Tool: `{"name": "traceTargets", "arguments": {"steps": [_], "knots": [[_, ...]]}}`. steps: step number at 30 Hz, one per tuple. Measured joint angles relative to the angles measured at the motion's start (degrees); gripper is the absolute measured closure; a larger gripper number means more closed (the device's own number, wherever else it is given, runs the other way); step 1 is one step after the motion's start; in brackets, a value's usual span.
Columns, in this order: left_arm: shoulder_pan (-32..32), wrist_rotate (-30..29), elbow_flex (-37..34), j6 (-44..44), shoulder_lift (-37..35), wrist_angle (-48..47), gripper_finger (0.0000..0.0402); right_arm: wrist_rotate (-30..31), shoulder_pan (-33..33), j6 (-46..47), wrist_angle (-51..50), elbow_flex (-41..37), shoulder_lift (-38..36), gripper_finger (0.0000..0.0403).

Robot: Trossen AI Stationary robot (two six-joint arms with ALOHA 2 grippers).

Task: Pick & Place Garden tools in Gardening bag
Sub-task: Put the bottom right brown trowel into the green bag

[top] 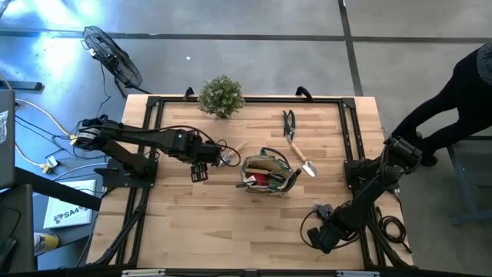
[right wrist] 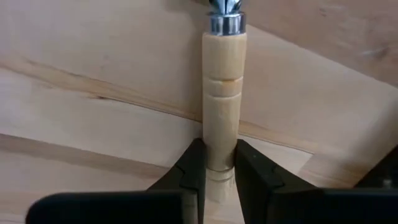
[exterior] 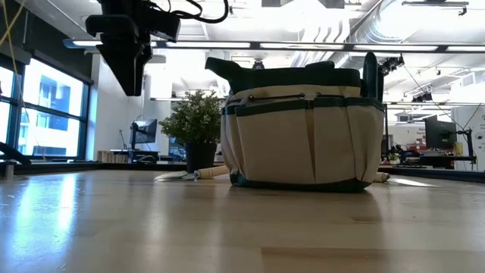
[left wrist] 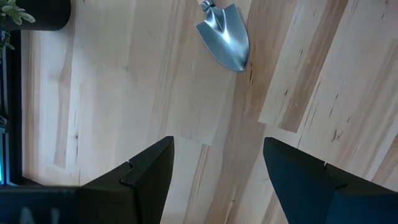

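The olive and tan gardening bag [top: 267, 174] [exterior: 303, 129] stands upright at mid-table with tools and a red piece in it. A silver trowel [top: 229, 158] [left wrist: 225, 38] lies flat just left of it, beyond my open left gripper [left wrist: 217, 168] [top: 200, 171], which hangs above the table. Dark pruners [top: 289, 121] and a wooden-handled trowel [top: 301, 158] lie to the bag's far right. My right gripper [right wrist: 219, 158] [top: 317, 211], near the table's near right corner, is shut on a wooden tool handle [right wrist: 224, 74] with a metal collar. My right gripper pinches the wooden handle near its free end [right wrist: 222, 134] between its two fingers, one on each side. The fingers come from above, pointing down, and lie across the handle. The handle lies level, close over the tabletop; whether it still rests on the wood I cannot tell.
A bushy potted plant [top: 221, 96] [exterior: 193, 121] stands at the table's far edge. A black frame [top: 350, 123] rims the tabletop. A fan [top: 114, 55] stands off the far left corner, and a person [top: 461, 92] beyond the right edge. Bare wood spans the near half.
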Motion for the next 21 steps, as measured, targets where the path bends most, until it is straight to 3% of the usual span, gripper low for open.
{"name": "traceTargets", "arguments": {"steps": [11, 16, 21], "knots": [[0.00, 0.11, 0.00, -0.30, 0.00, -2.53, 0.0162, 4.68, 2.49, -4.03, -2.52, 2.71, 0.57, 0.0357], [0.00, 1.76, 0.00, -2.93, 0.00, -4.83, 0.0162, 13.48, 3.71, -12.24, -3.07, 7.69, 0.55, 0.0357], [0.00, 4.44, 0.00, -4.84, 0.00, -6.62, 0.0162, 28.62, 4.56, -24.81, -2.37, 14.64, 0.54, 0.0357]]}}
